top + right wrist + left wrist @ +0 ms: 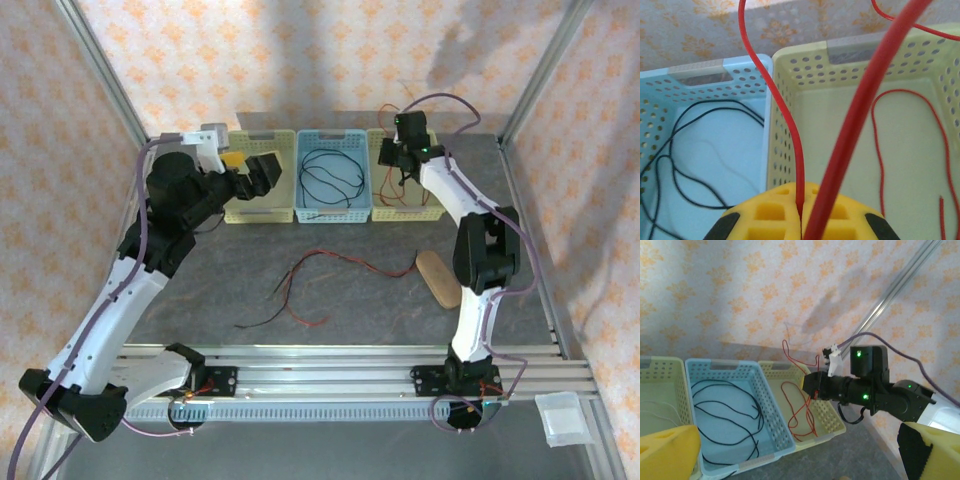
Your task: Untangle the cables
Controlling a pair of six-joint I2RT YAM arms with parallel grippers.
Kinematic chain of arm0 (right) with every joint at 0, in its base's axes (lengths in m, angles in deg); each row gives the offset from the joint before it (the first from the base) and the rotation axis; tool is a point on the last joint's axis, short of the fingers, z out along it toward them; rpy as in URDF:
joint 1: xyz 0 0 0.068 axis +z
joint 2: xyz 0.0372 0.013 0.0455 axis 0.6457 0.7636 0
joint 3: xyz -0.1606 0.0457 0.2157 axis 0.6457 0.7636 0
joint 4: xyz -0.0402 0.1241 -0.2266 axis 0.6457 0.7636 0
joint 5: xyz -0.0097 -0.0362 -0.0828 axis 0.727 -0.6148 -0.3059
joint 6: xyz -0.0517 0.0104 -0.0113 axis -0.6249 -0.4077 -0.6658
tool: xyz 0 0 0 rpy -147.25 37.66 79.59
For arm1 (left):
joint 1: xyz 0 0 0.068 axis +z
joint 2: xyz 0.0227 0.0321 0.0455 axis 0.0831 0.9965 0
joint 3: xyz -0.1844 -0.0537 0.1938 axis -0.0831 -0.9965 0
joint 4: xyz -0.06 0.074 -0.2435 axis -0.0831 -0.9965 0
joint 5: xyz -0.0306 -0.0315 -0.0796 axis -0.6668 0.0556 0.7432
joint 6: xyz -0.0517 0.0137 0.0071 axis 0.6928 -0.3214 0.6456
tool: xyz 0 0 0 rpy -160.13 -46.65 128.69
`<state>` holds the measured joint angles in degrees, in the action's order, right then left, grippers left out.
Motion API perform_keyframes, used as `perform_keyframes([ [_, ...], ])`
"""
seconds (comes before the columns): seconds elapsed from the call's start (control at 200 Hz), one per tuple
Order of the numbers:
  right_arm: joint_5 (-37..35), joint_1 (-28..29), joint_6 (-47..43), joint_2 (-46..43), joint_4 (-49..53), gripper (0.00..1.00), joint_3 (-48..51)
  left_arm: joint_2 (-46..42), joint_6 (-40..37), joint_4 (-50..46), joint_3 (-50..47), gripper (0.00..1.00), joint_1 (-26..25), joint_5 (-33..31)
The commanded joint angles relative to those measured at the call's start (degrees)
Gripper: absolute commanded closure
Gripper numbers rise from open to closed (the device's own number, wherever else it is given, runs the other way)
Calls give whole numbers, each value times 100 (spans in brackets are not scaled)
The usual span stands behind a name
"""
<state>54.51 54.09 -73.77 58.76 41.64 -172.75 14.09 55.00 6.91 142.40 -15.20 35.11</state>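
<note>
Right hand (800,212), at the upper right of the overhead frame, closed on a red cable (789,120). The cable rises from the yellow pads in two strands. In the left-wrist view its slack loops down into the right-hand yellow basket (805,50), which sits directly beneath the hand. The drop is therefore straight down, and opening the hand would likely finish this placement.

Left hand (250,172), at the upper left, fully open and holding nothing, poised over the left-hand yellow basket (262,214). Between the two yellow baskets stands a blue basket (334,215) holding a coiled black cable (330,170).

The remaining cables (335,257), red and dark strands crossing one another, lie on the desk (380,315) at frame centre. Their long axis runs from lower left to upper right. They lie below both hands in the frame; the free left hand appears slightly nearer.

A tan oval block (437,278) rests beside the right arm. The grey desk is enclosed by aluminium framing and orange-patterned walls.
</note>
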Motion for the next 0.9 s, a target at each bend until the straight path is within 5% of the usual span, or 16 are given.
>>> perform_keyframes([
  [0.0, 328, -22, 515, -150, 426, 100, -28, -29, -70, 157, -87, 1, -93, -234],
  [0.441, 940, -373, 809, 847, 1060, 100, -887, -72, 69, 217, -110, 1, -243, -210],
  [0.701, 26, -370, 503, 1304, 1236, 100, -1308, -18, 93, 253, -114, 1, -336, -221],
  [0.896, 205, -368, 410, 1444, 1505, 70, -1611, 2, 73, 247, -126, 1, -428, -274],
])
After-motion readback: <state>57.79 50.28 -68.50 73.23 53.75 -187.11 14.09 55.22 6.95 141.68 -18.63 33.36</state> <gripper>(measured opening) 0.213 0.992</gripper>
